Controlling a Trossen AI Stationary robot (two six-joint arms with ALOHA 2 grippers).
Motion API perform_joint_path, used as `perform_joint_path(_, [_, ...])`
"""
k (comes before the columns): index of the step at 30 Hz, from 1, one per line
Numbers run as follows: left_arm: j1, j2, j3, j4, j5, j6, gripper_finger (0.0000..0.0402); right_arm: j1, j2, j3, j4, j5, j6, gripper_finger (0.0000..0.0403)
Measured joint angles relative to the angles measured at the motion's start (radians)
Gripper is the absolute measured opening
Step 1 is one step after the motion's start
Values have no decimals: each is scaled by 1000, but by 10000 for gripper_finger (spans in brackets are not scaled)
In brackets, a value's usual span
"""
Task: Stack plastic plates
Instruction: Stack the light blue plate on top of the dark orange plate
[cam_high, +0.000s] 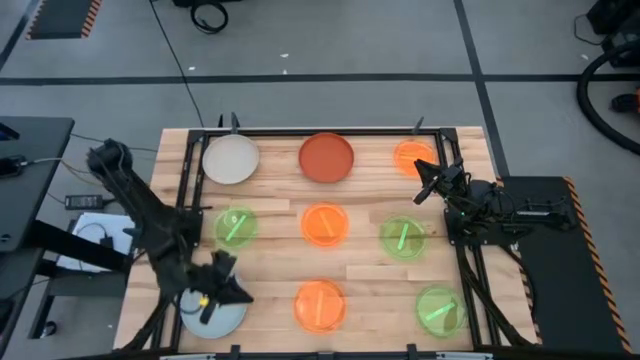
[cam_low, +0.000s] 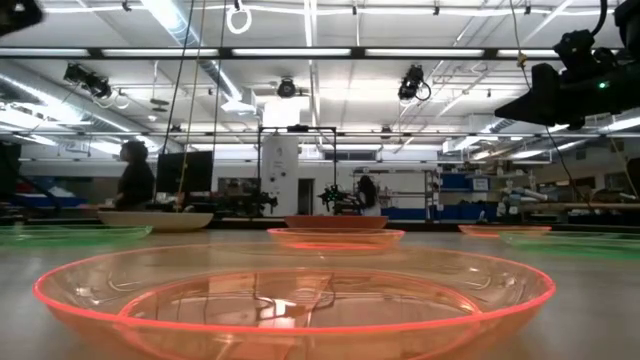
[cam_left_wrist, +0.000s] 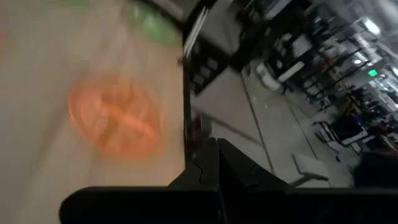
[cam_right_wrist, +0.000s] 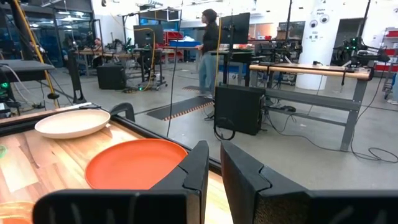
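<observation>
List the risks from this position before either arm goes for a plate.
1. The left claw hangs over the pale blue plate at the table's front corner; a clumsy push may slide it off.
2. The right claw is beside the orange plate by the back rim and may clip it.
3. No plates are stacked yet, and the clear ones may slip.

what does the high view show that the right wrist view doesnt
Only the high view shows the pale blue plate under the left hand, plus most of the green plates and the orange plates spread across the table. Only the right wrist view shows a person standing in the room beyond. Both show the off-white plate and the rust-red plate.
</observation>
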Motion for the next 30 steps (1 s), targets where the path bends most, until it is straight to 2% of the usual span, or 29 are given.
perform_joint_path(6, [-119, 134, 170, -246, 9, -293, 1, 0, 0, 0, 0, 0, 0, 54])
perform_joint_path(13, [-170, 264, 382, -706, 110, -635, 1, 0, 0, 0, 2, 0, 0, 54])
perform_joint_path(15, [-167, 321, 443, -742, 147, -647, 1, 0, 0, 0, 8, 0, 0, 54])
perform_joint_path(19, [-145, 475, 633, -784, 219, -521, 0, 0, 0, 0, 8, 0, 0, 54])
perform_joint_path(23, [-123, 622, 814, -1132, 315, -552, 0, 0, 0, 0, 8, 0, 0, 54])
perform_joint_path(26, [-112, 693, 871, -1280, 401, -592, 3, 0, 0, 0, 8, 0, 0, 54])
perform_joint_path(30, [-104, 742, 872, -1278, 444, -596, 39, 0, 0, 0, 8, 0, 0, 54])
